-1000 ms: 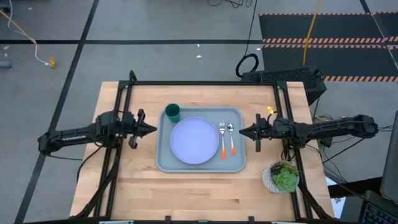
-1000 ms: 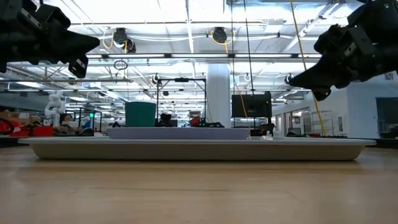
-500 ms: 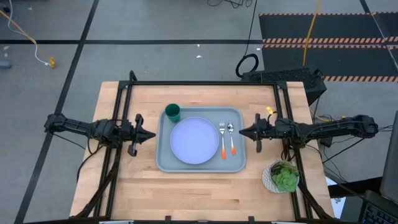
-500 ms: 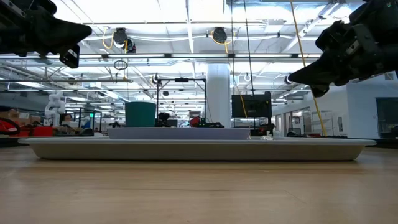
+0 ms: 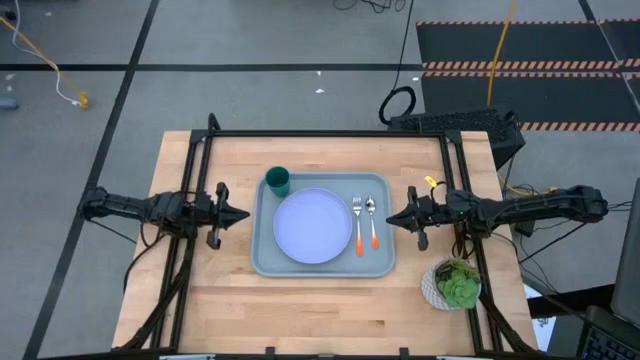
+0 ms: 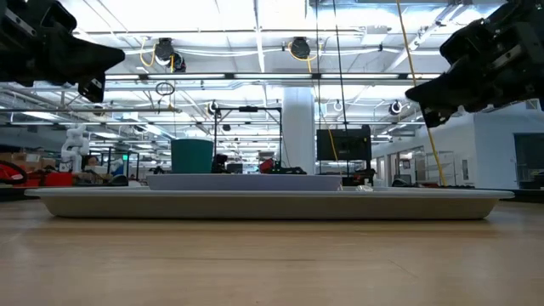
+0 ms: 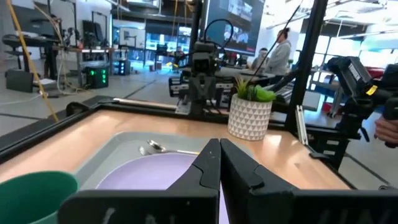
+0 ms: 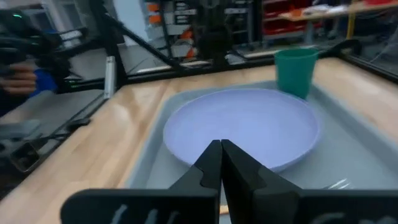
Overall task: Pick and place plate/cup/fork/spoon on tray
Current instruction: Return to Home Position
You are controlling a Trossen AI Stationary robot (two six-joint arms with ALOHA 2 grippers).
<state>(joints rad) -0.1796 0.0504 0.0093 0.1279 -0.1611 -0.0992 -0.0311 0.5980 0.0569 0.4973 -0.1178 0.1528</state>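
Your left gripper (image 5: 240, 213) hangs above the table's left side, just off the left rim of the tray (image 5: 265, 262), its fingers pressed together on nothing, as the left wrist view shows. The tray sits mid-table, and everything you were asked to load looks to be on it. The cup (image 5: 277, 181) stands upright in the tray's far-left corner, close beside the plate (image 5: 312, 226), though you cannot tell whether they touch. The plate lies flat across the tray's left and middle. In the strip along the tray's right edge, the fork (image 5: 357, 224) and then the spoon (image 5: 371, 220) lie side by side, close together but apart, metal ends toward the far rim and orange handles toward the near rim. Your right gripper (image 5: 390, 214) hangs just off the tray's right rim, fingers likewise together and empty in the right wrist view. Near the table's near-right corner stands a white pot of green leaves (image 5: 456, 283), which needs no handling. Judging by this layout, the placing appears finished; nothing is left on the bare table to fetch, so you likely only need to park both arms.
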